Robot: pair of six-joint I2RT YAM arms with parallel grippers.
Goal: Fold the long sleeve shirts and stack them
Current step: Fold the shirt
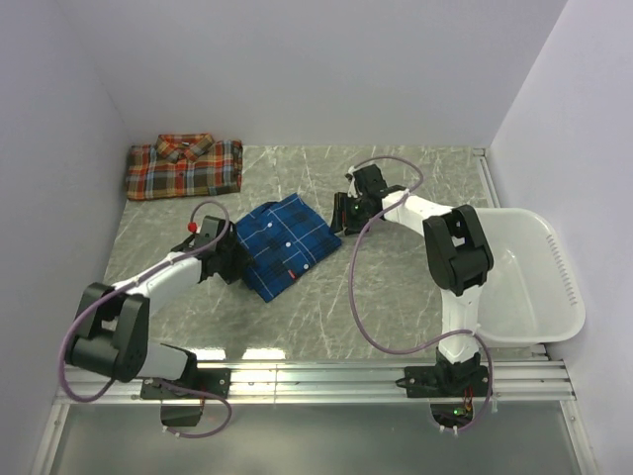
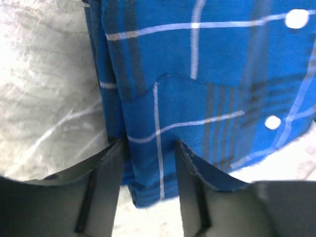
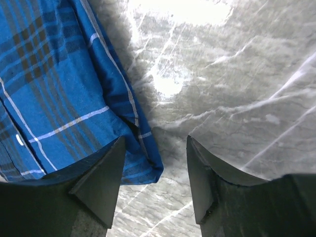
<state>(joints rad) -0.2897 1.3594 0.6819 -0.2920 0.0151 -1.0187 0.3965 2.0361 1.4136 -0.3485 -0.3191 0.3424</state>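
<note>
Left fingers (image 2: pixel 98 192) straddle the blue shirt (image 1: pixel 285 242) edge; right fingers (image 3: pixel 101 187) gape alongside.

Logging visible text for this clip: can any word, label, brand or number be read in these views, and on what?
None can be read.
The blue shirt carries a small red tag, too small to read.
No lettering shows on the red-orange shirt or the white basket.

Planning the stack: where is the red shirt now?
In the top view the red shirt lies folded in the far left corner of the table, apart from the blue shirt near its middle.
</note>
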